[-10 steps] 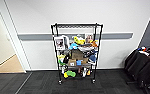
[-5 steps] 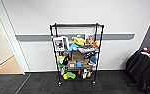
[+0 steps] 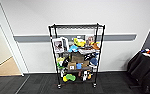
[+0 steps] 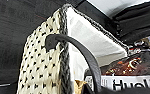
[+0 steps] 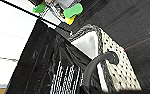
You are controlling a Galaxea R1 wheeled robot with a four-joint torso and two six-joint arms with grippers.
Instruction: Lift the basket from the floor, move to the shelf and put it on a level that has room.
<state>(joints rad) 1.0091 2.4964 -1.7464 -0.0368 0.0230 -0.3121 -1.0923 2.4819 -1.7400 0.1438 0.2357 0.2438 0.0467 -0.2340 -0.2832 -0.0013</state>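
Office corridor: carpet tiles (image 3: 111, 83), wall rail (image 3: 31, 38), cluttered shelf (image 3: 76, 55).

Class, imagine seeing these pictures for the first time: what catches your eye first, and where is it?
The tall black wire shelf against the white wall, its lower tiers crammed with bright toys and boxes while the top level is bare. Then the checkered wicker basket with its white lining and dark arched handle, close in both wrist views.

The tall black wire-mesh shelf (image 3: 76, 55) stands on the dark grey carpet floor (image 3: 111, 83); its lower tiers carry cardboard boxes (image 3: 74, 62), toys, pictures.
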